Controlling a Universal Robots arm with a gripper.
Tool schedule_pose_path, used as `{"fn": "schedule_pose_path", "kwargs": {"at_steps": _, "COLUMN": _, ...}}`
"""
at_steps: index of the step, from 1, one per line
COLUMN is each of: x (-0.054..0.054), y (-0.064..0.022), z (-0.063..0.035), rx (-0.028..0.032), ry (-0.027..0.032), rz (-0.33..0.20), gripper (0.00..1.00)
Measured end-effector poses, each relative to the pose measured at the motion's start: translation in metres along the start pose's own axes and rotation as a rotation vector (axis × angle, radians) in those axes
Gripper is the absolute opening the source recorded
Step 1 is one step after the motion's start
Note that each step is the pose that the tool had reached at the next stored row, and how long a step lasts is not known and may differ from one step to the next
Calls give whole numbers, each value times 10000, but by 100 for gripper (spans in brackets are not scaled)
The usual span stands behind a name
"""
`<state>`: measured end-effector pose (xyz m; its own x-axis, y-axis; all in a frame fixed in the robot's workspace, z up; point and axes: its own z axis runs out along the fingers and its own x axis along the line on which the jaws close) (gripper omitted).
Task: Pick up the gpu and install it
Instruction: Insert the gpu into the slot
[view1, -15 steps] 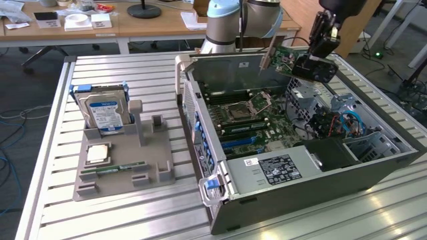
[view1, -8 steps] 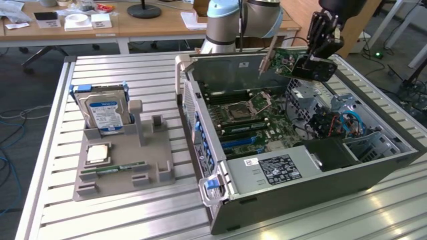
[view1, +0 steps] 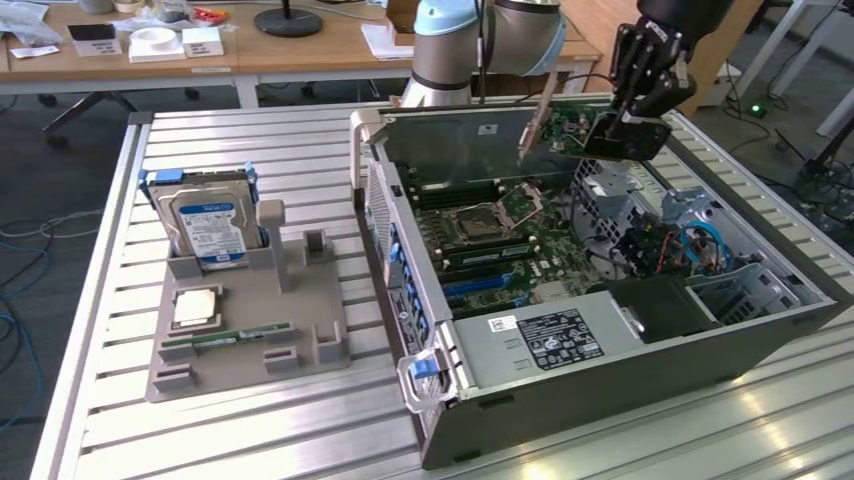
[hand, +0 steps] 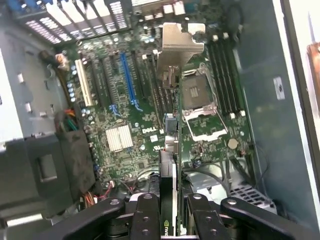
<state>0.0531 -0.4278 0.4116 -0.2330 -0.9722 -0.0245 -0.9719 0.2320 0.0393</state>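
The claw (view1: 625, 137) pinches the gpu (view1: 566, 126) at its end opposite the bracket, above the open computer case (view1: 601, 375). It looks light, stiff and fragile, best held by its edges.

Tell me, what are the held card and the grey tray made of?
The gpu looks like a matte green circuit board studded with small parts, with a pale, shiny metal end bracket. The tray seems matte grey plastic: uniform, moulded-looking blocks.

Bright daylight, glare on slatted table (view1: 767, 418), computer case (view1: 601, 385) interior shaded
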Motion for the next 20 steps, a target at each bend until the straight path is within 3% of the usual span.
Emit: {"fn": "schedule_pose_path", "kwargs": {"at_steps": 20, "x": 1, "y": -1, "z": 24, "rx": -88, "ry": 145, "rz": -3636, "gripper": 26}}
